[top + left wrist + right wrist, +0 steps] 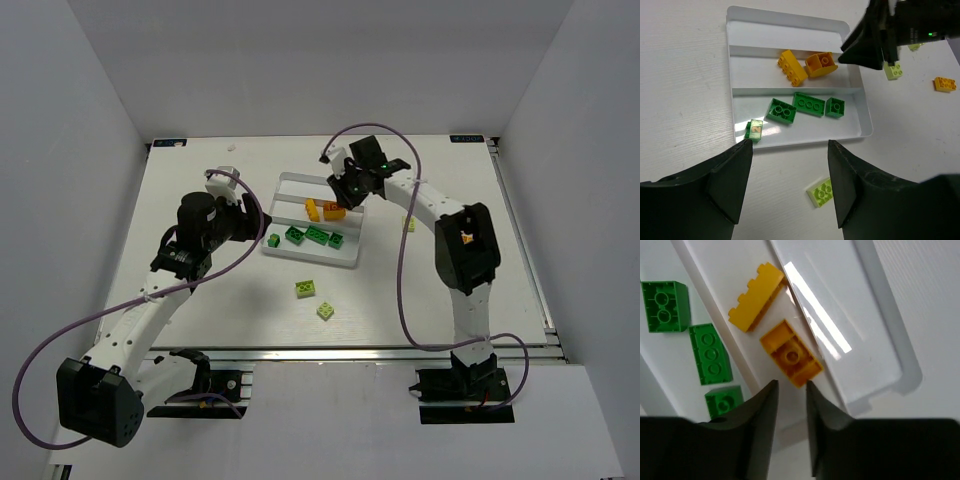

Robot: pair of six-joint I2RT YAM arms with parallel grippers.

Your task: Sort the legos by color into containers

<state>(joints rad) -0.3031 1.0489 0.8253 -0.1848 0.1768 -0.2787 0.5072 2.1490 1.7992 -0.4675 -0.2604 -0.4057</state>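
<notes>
Right gripper [790, 387], narrowly parted and empty, is hovering just short of an orange brick [791, 354] lying sorted beside its colour-mate [757, 297]. Left gripper [790, 150], spread wide, is facing a dark green brick [754, 130].

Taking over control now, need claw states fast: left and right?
Left claw: open, empty.
Right claw: slightly open, nothing gripped; orange brick just beyond its tips.
</notes>
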